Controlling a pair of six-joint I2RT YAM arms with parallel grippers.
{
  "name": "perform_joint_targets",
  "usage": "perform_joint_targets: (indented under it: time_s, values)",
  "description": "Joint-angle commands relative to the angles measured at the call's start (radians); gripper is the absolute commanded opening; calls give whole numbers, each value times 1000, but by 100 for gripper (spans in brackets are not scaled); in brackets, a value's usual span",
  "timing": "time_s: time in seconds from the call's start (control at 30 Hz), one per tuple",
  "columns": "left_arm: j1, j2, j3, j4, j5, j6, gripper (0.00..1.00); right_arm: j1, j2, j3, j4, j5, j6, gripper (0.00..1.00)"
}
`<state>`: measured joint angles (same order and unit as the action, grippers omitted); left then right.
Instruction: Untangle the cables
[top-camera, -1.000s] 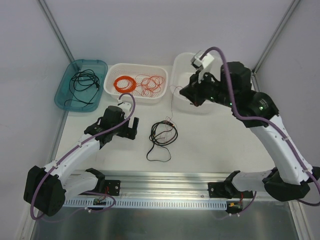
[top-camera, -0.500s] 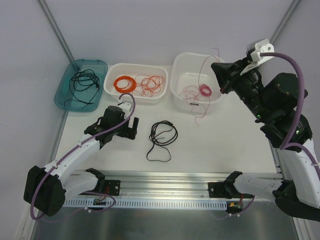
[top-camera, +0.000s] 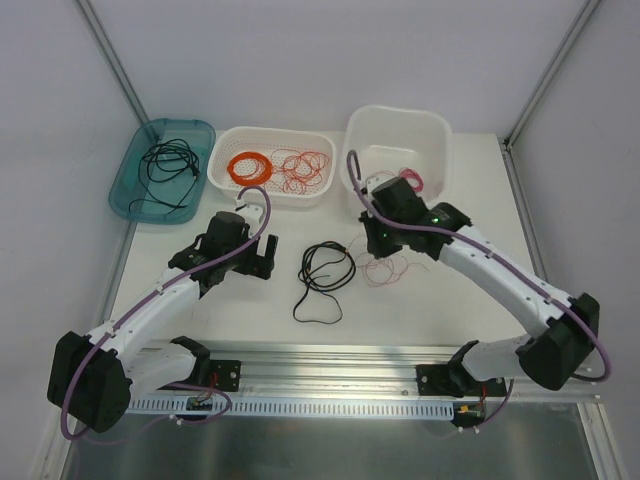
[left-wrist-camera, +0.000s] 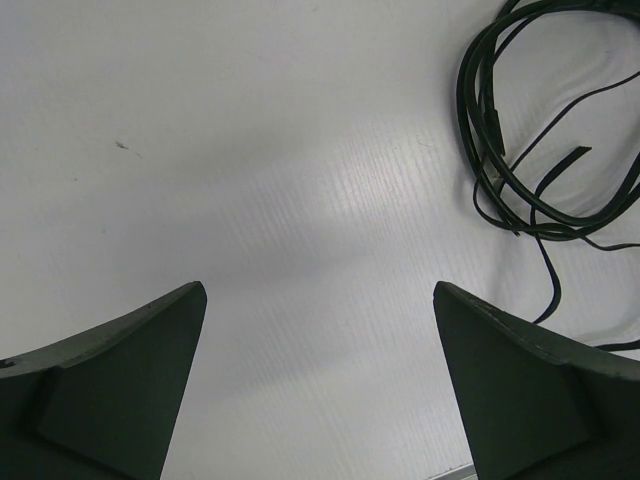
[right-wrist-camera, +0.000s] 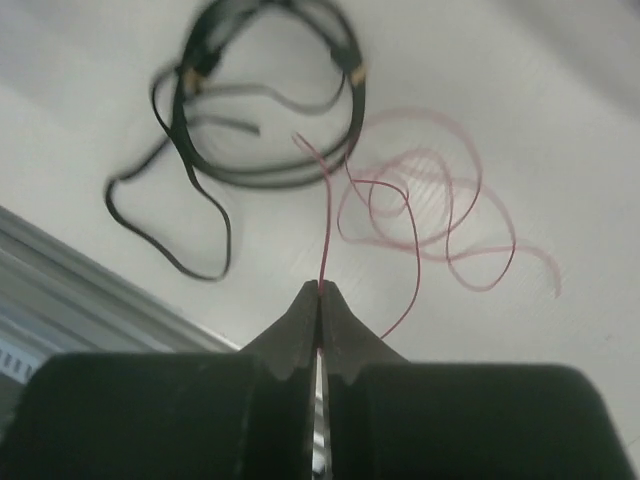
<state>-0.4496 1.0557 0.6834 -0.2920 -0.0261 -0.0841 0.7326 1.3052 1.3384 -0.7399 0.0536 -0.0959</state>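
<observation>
Where a moment ago the right arm was raised high at the right of the overhead view, trailing a strand above the white plastic tub (top-camera: 398, 112), it now reaches low across the table at centre frame. The right gripper (right-wrist-camera: 318, 290) has its fingers pressed together on the thin pinkish-red wire (right-wrist-camera: 324, 240). That wire's loose loops now lie on the table, lower centre-right of the overhead view (top-camera: 385, 268). They sit just beside the black cable loop (top-camera: 307, 270) instead of hanging over the tub.

A small tight pink coil (top-camera: 411, 181) lies inside the tub. In the right wrist view the pinched strand runs up the frame and appears to cross the lower edge of the black cable loop (right-wrist-camera: 352, 100), but the two are already parted. That view is blurred.

The left gripper (left-wrist-camera: 315, 300) stands wide apart and holds nothing, hovering over bare table left of centre. The black cable loop is in the upper right corner of its view (left-wrist-camera: 480, 120).

I judge the tangle is pulled apart. What is left is letting go of the pinkish-red wire on the table.
</observation>
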Motion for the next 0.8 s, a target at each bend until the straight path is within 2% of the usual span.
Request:
perform_joint_targets:
  time_s: [0.0, 0.2, 0.3, 0.33, 0.43, 0.57, 0.67, 0.77]
  values:
    - [9, -11, 27, -7, 49, 18, 99, 11, 0, -108, -40, -97, 91, 1]
    - [3, -97, 7, 42, 211, -19, 99, 10, 29, -124, 72, -181, 160, 4]
    - [-47, -114, 10, 51, 212, -80, 99, 30, 60, -111, 114, -299, 174, 25]
    - [-81, -128, 10, 51, 207, -95, 99, 39, 65, -108, 123, -313, 171, 41]
    - [-133, -152, 7, 50, 189, -158, 99, 62, 37, -123, 100, -278, 151, 50]
    - [-207, -174, 2, 51, 178, -270, 99, 42, -56, -188, 70, -68, 160, 51]
    - [-247, -151, 13, 53, 154, -311, 99, 1, -130, -254, 65, 23, 179, 51]
    - [-300, -88, 42, 53, 134, -336, 99, -50, -152, -320, 76, 3, 182, 51]
